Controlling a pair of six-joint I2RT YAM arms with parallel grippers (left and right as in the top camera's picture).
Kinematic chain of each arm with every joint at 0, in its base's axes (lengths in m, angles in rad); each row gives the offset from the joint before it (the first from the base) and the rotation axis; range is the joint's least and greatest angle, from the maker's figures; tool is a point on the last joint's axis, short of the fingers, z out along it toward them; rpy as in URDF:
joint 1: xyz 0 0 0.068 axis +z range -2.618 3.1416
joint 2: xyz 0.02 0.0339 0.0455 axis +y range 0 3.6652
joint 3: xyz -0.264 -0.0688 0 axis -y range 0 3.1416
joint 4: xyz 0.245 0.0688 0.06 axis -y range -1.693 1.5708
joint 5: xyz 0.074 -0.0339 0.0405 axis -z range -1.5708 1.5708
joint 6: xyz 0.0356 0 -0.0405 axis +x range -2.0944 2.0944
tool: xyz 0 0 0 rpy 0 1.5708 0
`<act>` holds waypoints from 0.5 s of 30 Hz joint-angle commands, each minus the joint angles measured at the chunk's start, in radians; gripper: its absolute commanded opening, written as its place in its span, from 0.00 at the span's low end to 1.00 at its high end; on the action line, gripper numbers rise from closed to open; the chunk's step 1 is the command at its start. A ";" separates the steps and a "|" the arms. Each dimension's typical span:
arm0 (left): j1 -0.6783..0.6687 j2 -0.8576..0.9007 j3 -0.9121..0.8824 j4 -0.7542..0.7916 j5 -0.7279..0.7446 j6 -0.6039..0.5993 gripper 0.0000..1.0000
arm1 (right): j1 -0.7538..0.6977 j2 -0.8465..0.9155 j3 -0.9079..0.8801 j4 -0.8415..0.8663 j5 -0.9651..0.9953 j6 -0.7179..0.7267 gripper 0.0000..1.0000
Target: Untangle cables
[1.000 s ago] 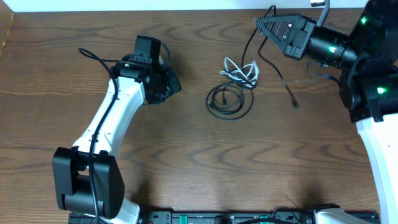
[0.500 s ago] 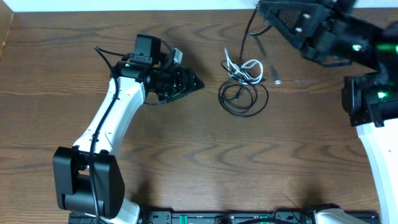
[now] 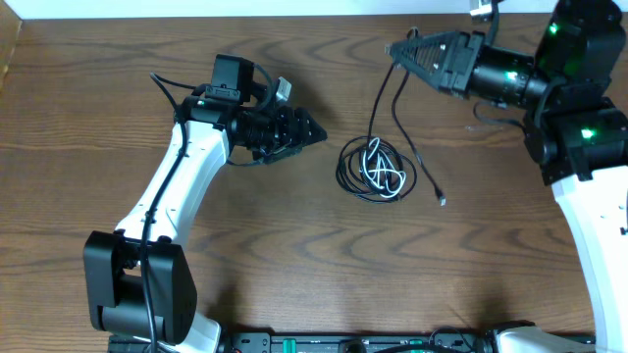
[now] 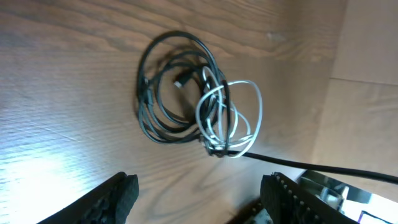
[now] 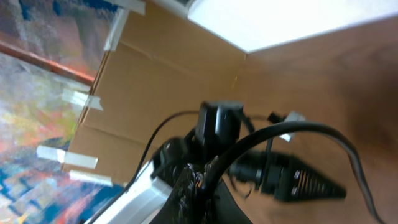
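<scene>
A tangle of cables hangs in the air over mid-table: a black coil [image 3: 345,169] with a white cable [image 3: 383,175] looped through it. One black cable [image 3: 378,98] rises from the tangle to my right gripper [image 3: 394,49], which is shut on it above the table's far side. Its loose plug end [image 3: 442,200] dangles right of the tangle. My left gripper [image 3: 320,132] stands open just left of the tangle, nothing between its fingers. In the left wrist view the coil [image 4: 155,93] and white loops [image 4: 233,115] hang ahead of the open gripper [image 4: 199,193]. The right wrist view shows the black cable [image 5: 292,127] running into the shut gripper [image 5: 208,177].
The brown wooden table [image 3: 294,255] ends at a pale wall along the far edge. Cardboard panels [image 5: 168,81] stand at the left side. The left arm [image 3: 186,186] stretches over the table's left half, and the right arm [image 3: 589,137] stands at the right edge.
My left gripper opened and reached right toward the tangle. My right gripper swung about with the black cable, and the hanging tangle swung toward the front of the table.
</scene>
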 commanded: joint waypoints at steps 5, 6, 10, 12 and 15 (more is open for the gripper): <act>-0.003 -0.004 -0.002 -0.002 0.066 -0.090 0.69 | -0.002 -0.023 0.013 0.497 -0.119 0.243 0.01; -0.003 -0.003 -0.002 -0.003 0.067 -0.091 0.70 | -0.001 -0.023 0.013 0.536 -0.134 0.269 0.01; -0.014 -0.004 -0.002 -0.002 0.067 -0.091 0.69 | 0.029 -0.022 0.013 0.546 -0.181 0.280 0.01; -0.030 -0.004 -0.002 0.002 0.066 -0.091 0.70 | 0.064 -0.022 0.013 0.532 -0.187 0.250 0.01; -0.066 -0.003 -0.002 0.017 0.045 -0.091 0.68 | 0.120 -0.022 0.013 0.533 -0.163 0.220 0.01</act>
